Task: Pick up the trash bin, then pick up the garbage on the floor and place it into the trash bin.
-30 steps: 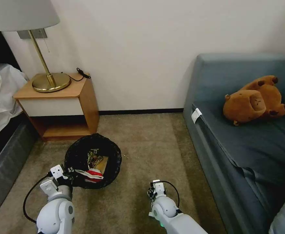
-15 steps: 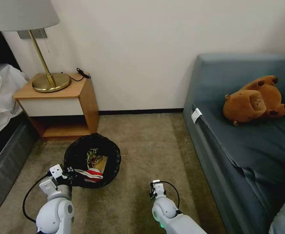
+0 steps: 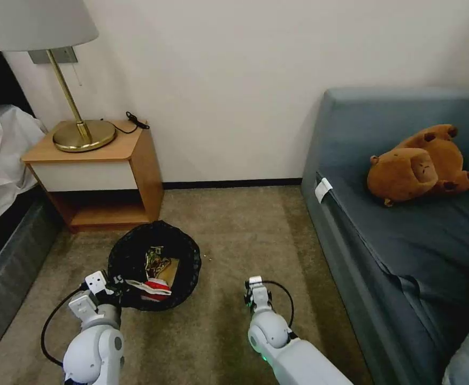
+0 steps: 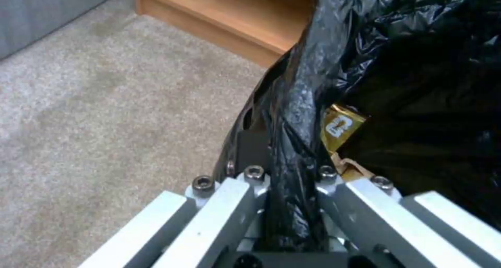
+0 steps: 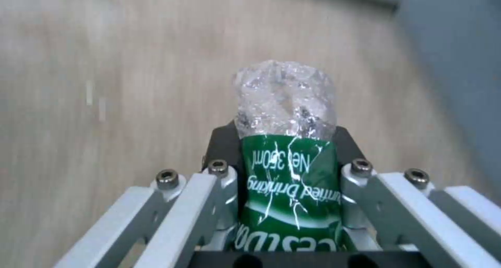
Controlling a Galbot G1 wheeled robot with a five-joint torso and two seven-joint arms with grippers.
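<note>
The trash bin (image 3: 132,251), lined with a crinkly black bag, sits on the carpet in front of the nightstand. My left gripper (image 3: 115,282) is shut on its near rim; the left wrist view shows the black liner (image 4: 292,115) pinched between the fingers of the left gripper (image 4: 289,174). Inside lie a red-and-white carton (image 3: 156,289), a gold wrapper (image 3: 156,261) (image 4: 342,125) and a tan paper bag (image 3: 171,270). My right gripper (image 3: 254,295) hovers over the carpet to the bin's right. The right gripper (image 5: 287,166) is shut on a clear bottle with a green label (image 5: 286,150).
A wooden nightstand (image 3: 111,176) with a brass lamp (image 3: 82,133) stands behind the bin, and a bed (image 3: 4,160) runs along the left. A blue sofa (image 3: 405,230) with a brown plush toy (image 3: 421,166) lines the right. Open carpet (image 3: 234,235) lies between.
My right gripper has closed on the bottle and lifted it. The bin and my left gripper have shifted only slightly.
</note>
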